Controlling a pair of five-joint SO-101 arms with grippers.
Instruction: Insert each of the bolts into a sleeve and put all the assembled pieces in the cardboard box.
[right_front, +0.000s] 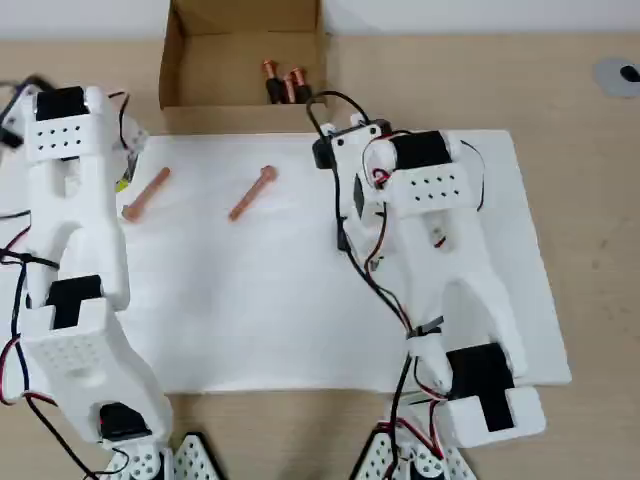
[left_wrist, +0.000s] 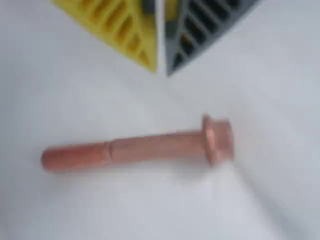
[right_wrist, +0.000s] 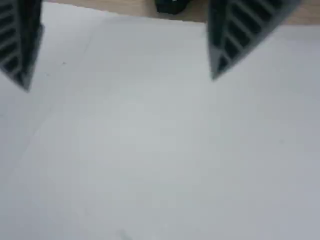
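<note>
**Two bolts loose on the sheet, three pieces boxed**

Left gripper (left_wrist: 160, 70), jaws closed on nothing, hangs over one bolt (right_front: 146, 193) at the white sheet's (right_front: 250, 320) ten o'clock. A second bolt (right_front: 252, 192) lies toward eleven. Right gripper (right_wrist: 119, 80) gapes wide over the sheet. Assembled pieces (right_front: 285, 84) sit in the cardboard box (right_front: 190, 70) at twelve.

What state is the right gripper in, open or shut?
Open. In its wrist view the right gripper has its two dark fingers far apart, with bare white sheet between them and nothing held.
</note>
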